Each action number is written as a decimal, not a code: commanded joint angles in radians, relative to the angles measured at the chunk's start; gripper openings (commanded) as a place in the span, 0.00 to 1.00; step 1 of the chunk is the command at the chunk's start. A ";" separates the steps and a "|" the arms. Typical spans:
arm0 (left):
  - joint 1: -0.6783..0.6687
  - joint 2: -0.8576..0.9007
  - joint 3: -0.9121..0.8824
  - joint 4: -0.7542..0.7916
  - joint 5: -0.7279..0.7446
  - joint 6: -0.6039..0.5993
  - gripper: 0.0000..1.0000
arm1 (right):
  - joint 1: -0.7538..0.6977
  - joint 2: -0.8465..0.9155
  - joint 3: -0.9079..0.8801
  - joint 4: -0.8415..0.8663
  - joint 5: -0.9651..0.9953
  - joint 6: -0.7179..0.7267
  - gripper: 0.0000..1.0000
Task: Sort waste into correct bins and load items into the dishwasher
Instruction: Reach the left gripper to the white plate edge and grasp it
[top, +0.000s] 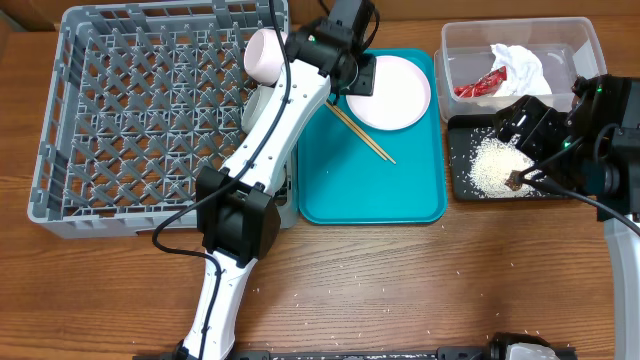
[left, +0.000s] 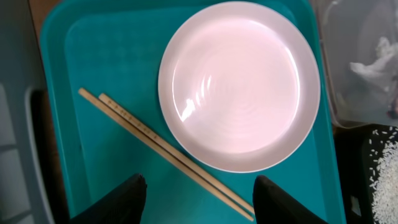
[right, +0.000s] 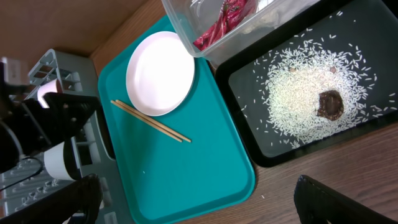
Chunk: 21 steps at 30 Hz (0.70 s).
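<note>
On the right side of the worktop (top: 400, 280) the waste looks sorted. The crumpled napkin (top: 520, 62) and red wrapper (top: 480, 85) lie in the clear tub (top: 460, 45) at the far right. The rice (top: 495, 165) and brown lump (top: 516, 180) sit in the black tray (top: 460, 185) just nearer, though a few pale specks, perhaps grains, dot the near worktop. Loading seems partly done: a pink bowl (top: 265, 55) rests on its side at the right edge of the grey dish rack (top: 60, 120) on the left. A whitish vessel (top: 258, 100) sits just nearer, half hidden by the arm, and I cannot tell whether it is cup or bowl. The plate (top: 390, 90) and chopsticks (top: 362, 135) are not yet loaded; both lie on the teal tray (top: 370, 190) in the middle, the chopsticks just beside the plate's rim. The left claw (left: 199, 199) hovers above them, released and empty, nearer the chopsticks' far end. The right claw (right: 199, 193) hangs spread wide and empty over the black tray.
</note>
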 joint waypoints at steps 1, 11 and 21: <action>-0.002 0.005 -0.073 0.061 -0.043 -0.098 0.57 | -0.003 -0.003 0.007 0.005 0.003 0.000 1.00; -0.002 0.006 -0.254 0.287 -0.072 -0.100 0.49 | -0.003 -0.003 0.007 0.005 0.003 0.000 1.00; -0.011 0.026 -0.334 0.395 -0.126 -0.127 0.49 | -0.003 -0.003 0.007 0.005 0.003 0.000 1.00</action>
